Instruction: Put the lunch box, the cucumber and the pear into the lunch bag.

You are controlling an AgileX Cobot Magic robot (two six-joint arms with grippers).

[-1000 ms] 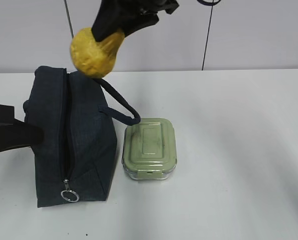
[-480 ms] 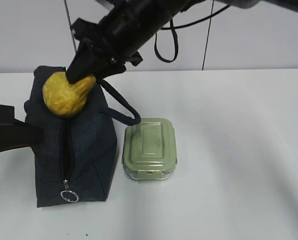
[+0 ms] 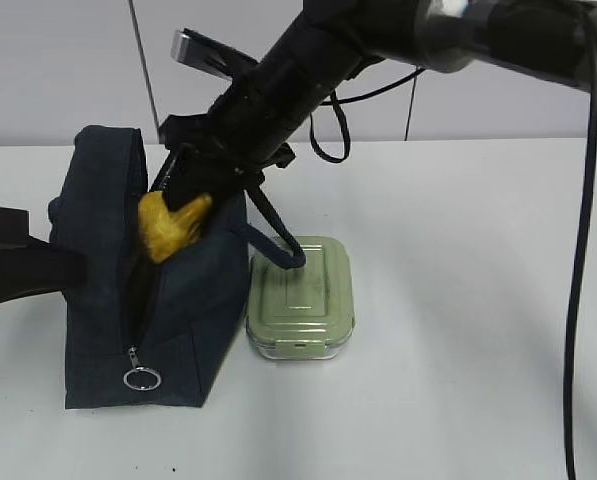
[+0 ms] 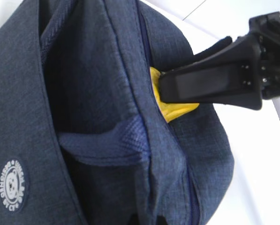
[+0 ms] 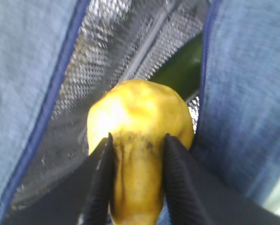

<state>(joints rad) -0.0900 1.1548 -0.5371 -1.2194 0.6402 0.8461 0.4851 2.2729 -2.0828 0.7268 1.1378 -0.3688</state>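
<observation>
Right claw (image 3: pixel 183 205) clamped on the pear (image 3: pixel 168 225) at its narrow stem end, fat end leading, so it slips through the zipper slot of the lunch bag (image 3: pixel 98 300). Pear is half inside the opening. Cucumber (image 5: pixel 179 65) looks to be already in there, against the silver lining. Lunch box (image 3: pixel 300 297) sits on the counter (image 3: pixel 478 300), touching the bag's right side. Left claw: shut. Round white logo patch (image 4: pixel 11 185) on the bag, lettering unreadable.
</observation>
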